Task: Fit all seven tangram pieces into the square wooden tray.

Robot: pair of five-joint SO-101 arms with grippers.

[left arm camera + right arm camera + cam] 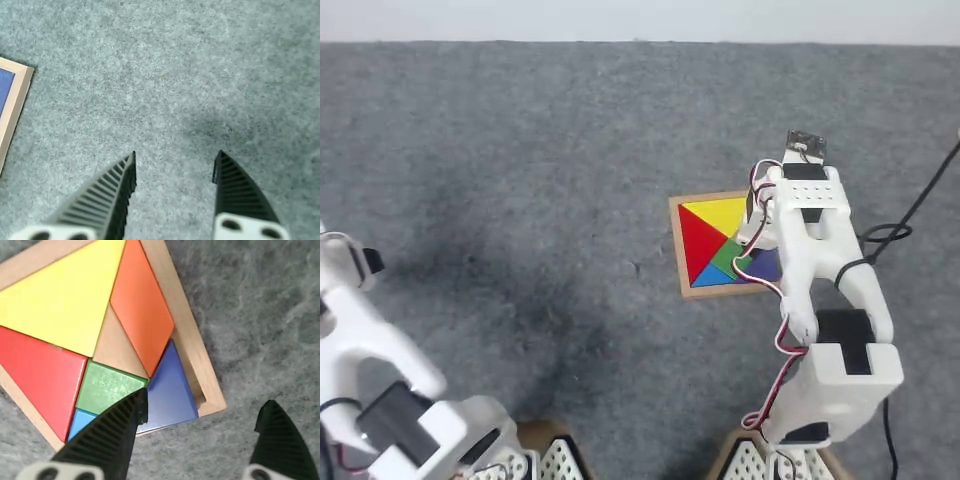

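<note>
My right end effector (205,407), released, hangs over the tray (189,340) corner. The blue triangle (170,390) lies askew there, beside one finger. My left end effector (176,155), also released, is well apart.

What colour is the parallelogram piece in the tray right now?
Orange. The parallelogram shows best in the right wrist view.
</note>
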